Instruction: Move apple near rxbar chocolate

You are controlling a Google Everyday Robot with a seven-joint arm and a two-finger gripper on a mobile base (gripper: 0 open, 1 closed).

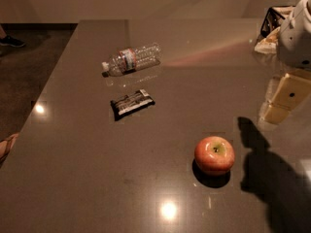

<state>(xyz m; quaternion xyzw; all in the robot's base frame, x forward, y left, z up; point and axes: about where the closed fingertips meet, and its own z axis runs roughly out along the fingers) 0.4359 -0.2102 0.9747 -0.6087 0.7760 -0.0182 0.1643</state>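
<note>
On the glossy grey-brown table point(73, 169) in your camera view, the apple point(214, 154) sat round and smooth-skinned toward the near right, red-pink with a yellow-green stem dimple; the rxbar chocolate point(131, 104) lay flat in its dark, crinkled wrapper, well apart from the apple, up and to the left; a clear ribbed plastic bottle point(132, 59) lay on its side beyond the bar; your gripper point(284, 101), cream-coloured and blocky, hung at the right edge, partly cut off; you could not tell whether it was released or clenched.
</note>
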